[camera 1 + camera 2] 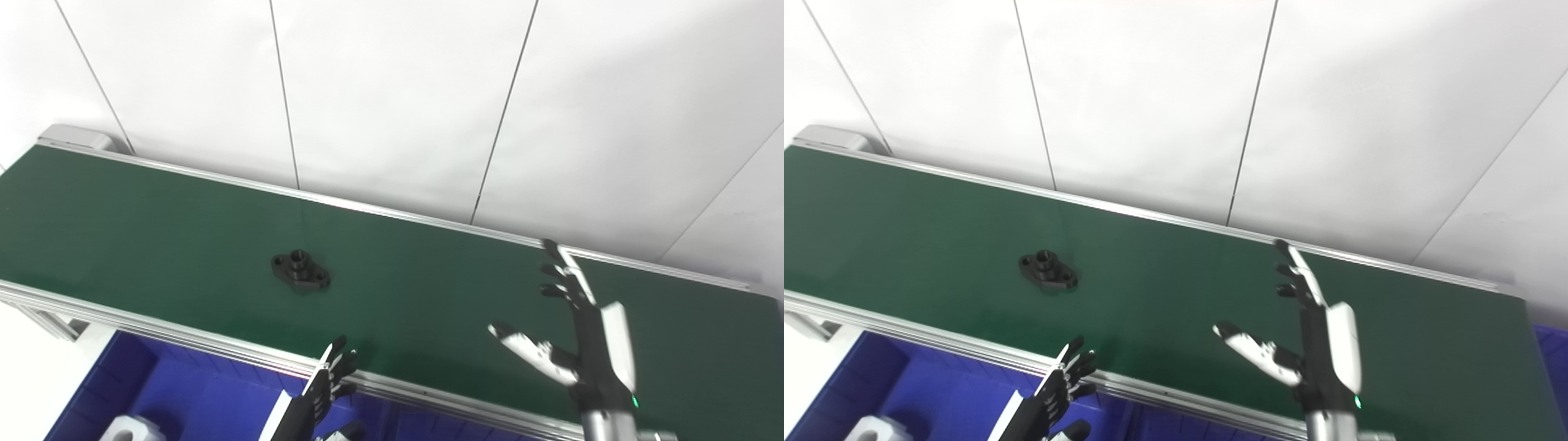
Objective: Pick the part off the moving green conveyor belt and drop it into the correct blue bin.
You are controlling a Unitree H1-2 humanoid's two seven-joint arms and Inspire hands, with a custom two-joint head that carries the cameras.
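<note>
Part (300,269), a small black flanged piece with a raised hub and holes in its ears, lies flat on the green belt (153,226), left of the belt's middle and clear of both hands.

Below the belt's near rail at the far left sits a blue bin (184,392), with a white piece (125,429) in its lower corner. The left hand (324,383) hangs over that bin just in front of the rail; it holds nothing, and its fingers look loosely extended. The part lies beyond it and a little to the left. Farther right, the right hand (579,343) is raised over the belt, fingers spread and thumb out, empty, well apart from the part. A sliver of a second blue bin (1552,343) shows at the far right edge in the right eye view.

The step in hand appears to be the approach, with nothing grasped yet. The next move likely calls for timing a reach to a moving target, then closing around the hub or flange. Which way the belt runs cannot be told.

The belt has aluminium rails (184,334) and stands against a plain white panelled wall (398,92).
</note>
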